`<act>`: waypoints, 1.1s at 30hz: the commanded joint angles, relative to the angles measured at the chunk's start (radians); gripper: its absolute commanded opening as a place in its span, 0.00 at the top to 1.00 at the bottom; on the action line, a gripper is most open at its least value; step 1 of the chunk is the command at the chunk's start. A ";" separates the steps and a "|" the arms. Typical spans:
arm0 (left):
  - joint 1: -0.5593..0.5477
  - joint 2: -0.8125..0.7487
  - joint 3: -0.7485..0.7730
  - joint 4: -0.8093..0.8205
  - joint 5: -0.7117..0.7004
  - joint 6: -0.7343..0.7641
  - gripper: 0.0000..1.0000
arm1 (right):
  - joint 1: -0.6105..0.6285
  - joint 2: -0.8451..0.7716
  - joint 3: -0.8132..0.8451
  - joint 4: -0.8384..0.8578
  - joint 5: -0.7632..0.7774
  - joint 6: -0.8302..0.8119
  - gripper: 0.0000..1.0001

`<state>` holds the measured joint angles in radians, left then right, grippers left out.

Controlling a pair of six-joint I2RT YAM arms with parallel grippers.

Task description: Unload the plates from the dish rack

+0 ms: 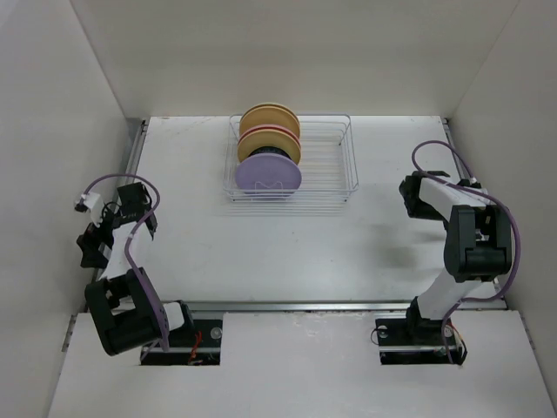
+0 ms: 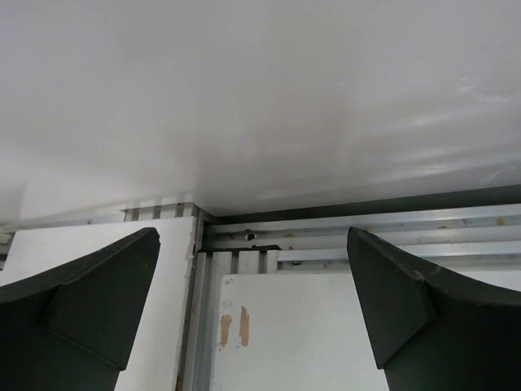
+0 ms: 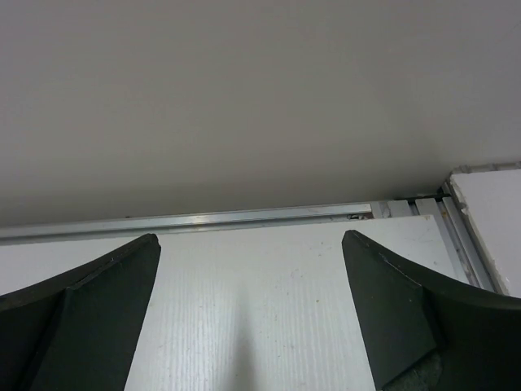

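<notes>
At 12 o'clock on the counter (image 1: 261, 252), seen from above, the rack (image 1: 326, 161) holds several plates (image 1: 270, 139) upright in its left half: a lavender plate (image 1: 268, 174) nearest, with black, tan and red ones behind it. The left hand (image 1: 130, 200) sits near 9 o'clock and the right hand (image 1: 412, 197) near 3 o'clock, both well apart from the rack.

From the left wrist, the left hand's fingers (image 2: 98, 301) stand wide apart, gripping nothing, facing a wall (image 2: 244, 98) and a rail (image 2: 366, 224).

From the right wrist, the right hand's fingers (image 3: 407, 309) are likewise spread and bare above the counter, with a metal strip (image 3: 187, 218) beyond.
</notes>
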<state>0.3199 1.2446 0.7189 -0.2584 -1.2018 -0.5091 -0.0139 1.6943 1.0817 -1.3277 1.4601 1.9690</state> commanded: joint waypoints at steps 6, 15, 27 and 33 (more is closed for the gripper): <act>-0.013 0.107 0.163 -0.380 -0.171 -0.369 0.00 | -0.006 -0.022 0.032 -0.056 0.121 0.027 0.01; -0.013 0.181 0.567 -0.551 -0.014 -0.105 0.00 | -0.006 -0.140 0.168 -0.056 0.100 -0.179 0.01; -0.022 -0.073 0.966 -0.546 1.686 0.630 0.00 | 0.335 -0.448 0.446 0.727 -0.340 -1.568 0.01; -0.034 0.062 1.032 -0.827 1.745 0.843 0.00 | 0.365 -0.526 0.335 1.126 -1.596 -1.886 0.01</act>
<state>0.2947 1.2312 1.8114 -0.8486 0.3843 0.1539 0.3340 1.1229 1.3975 -0.4873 0.4686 0.4431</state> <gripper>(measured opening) 0.997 0.993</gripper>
